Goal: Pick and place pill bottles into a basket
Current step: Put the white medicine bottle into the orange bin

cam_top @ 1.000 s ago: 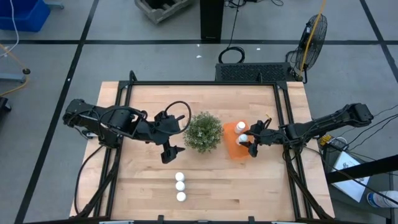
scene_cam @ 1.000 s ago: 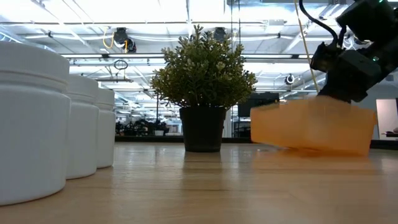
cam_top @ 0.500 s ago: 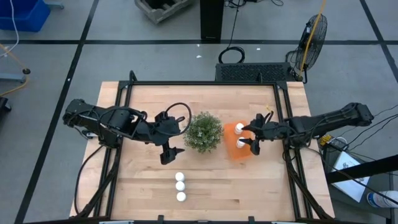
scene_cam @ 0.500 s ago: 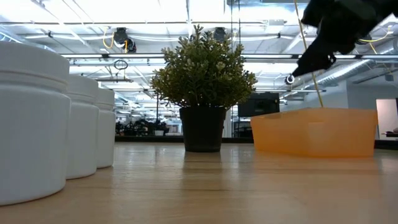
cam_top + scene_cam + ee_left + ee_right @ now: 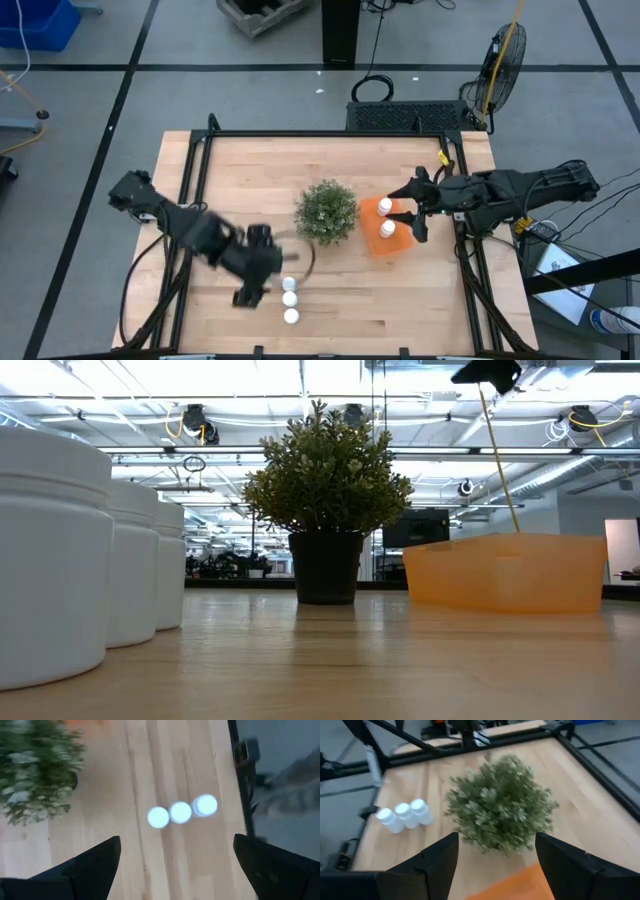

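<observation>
Bottles (image 5: pixel 290 299) of light, stiff, smooth plastic: best pinched across the body below the cap. Left hand (image 5: pixel 256 287) gapes empty just beside them; right hand (image 5: pixel 413 212), open and empty, hangs above the basket (image 5: pixel 375 242).

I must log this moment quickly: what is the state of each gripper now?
Left gripper: open, holding nothing, above the three pill bottles on the table.
Right gripper: open, holding nothing, over the basket.
</observation>
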### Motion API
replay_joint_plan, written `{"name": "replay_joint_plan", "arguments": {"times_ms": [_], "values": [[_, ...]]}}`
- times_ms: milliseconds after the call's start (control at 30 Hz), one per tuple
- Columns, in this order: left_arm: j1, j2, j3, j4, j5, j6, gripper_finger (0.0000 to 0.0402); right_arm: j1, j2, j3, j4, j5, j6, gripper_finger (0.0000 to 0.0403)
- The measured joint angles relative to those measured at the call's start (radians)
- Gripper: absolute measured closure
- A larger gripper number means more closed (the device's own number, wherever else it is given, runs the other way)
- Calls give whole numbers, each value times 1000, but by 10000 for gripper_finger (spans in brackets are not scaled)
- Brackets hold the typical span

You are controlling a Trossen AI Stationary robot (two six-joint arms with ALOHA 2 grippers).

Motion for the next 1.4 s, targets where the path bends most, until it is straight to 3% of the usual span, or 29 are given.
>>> {"name": "replay_joint_plan", "arguments": {"times_ms": [233, 400, 533, 733, 1000, 1233, 1400], "values": [[-146, 151, 0, -4, -195, 2, 9, 0, 6, 42, -4, -82, 1, 149], [-180, 192, -48, 222, -312, -16, 9, 0, 7, 42, -6, -136, 20, 149], [-204, 153, -197, 436, -325, 57, 9, 0, 7, 42, -7, -157, 25, 149], [-182, 34, -455, 674, -334, -20, 9, 0, 7, 42, -7, -183, 27, 149], [-214, -148, -849, 1040, -472, -127, 9, 0, 6, 42, -6, -183, 38, 149], [-222, -199, -1045, 1105, -490, -198, 9, 0, 6, 42, -6, -180, 43, 149], [-249, -199, -1202, 1357, -492, -164, 9, 0, 6, 42, -6, -148, 33, 149]]}}
